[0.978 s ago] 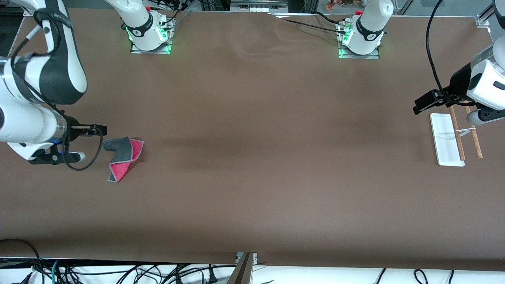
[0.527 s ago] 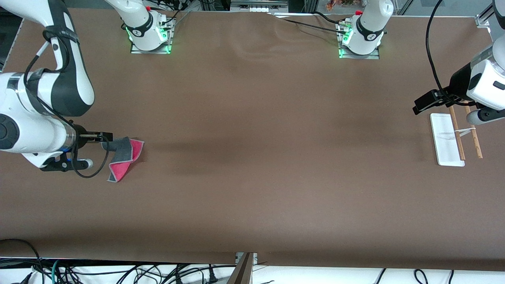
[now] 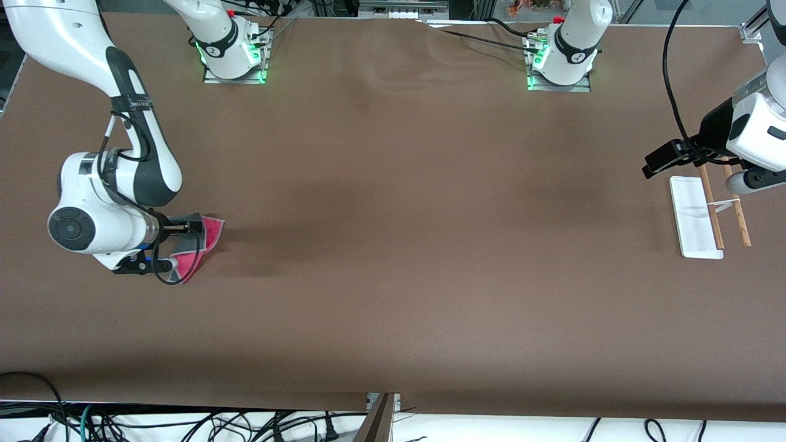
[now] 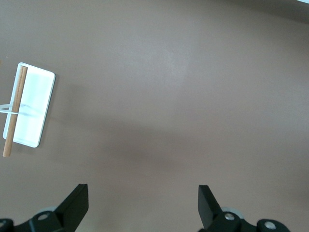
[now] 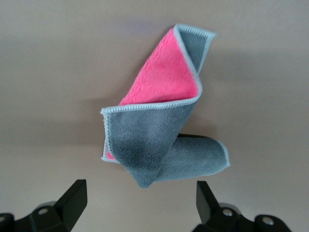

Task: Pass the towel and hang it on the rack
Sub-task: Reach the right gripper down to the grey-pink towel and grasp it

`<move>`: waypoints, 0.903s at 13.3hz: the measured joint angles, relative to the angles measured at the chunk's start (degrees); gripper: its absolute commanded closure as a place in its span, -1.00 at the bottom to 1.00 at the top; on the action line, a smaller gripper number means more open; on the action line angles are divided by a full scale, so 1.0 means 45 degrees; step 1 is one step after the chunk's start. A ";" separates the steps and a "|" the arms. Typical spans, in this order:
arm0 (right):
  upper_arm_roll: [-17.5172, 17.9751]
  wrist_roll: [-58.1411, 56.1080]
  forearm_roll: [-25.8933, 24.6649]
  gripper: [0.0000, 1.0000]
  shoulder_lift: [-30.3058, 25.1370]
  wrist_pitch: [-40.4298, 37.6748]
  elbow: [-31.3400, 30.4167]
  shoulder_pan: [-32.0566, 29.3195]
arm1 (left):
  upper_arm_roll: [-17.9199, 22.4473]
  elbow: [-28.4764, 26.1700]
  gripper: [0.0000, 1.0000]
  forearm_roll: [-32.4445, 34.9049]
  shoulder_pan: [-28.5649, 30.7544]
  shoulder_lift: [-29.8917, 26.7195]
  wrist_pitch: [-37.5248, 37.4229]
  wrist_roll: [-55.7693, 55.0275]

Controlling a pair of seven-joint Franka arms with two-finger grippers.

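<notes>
Towel (image 5: 164,130) soft, light, crumpled; pinch raised grey fold. Right hand (image 5: 140,205) open over it. Left hand (image 4: 142,205) open, waits near rack (image 3: 706,215).

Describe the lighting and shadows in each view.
Front view: even overhead light, soft dark bands across the table, green glow at both arm bases. Right wrist view: the towel is sharp and casts a soft shadow. Left wrist view: the rack is bright white with mild glare.
</notes>
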 measured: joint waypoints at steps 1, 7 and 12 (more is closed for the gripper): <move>-0.0016 0.0000 0.0000 -1.00 0.0002 0.0370 -0.0362 -0.0002 | 0.0000 0.0000 -1.00 0.0000 0.0000 0.0000 0.0000 0.0000; -0.0171 -0.0133 0.0001 -1.00 0.0244 0.2590 -0.1365 -0.0031 | -0.0001 0.0000 -1.00 0.0000 0.0000 0.0006 0.0000 0.0000; -0.0231 -0.0504 0.0001 0.97 0.0784 0.5042 -0.2299 -0.0033 | 0.0000 0.0000 -1.00 0.0000 0.0000 0.0010 0.0000 0.0000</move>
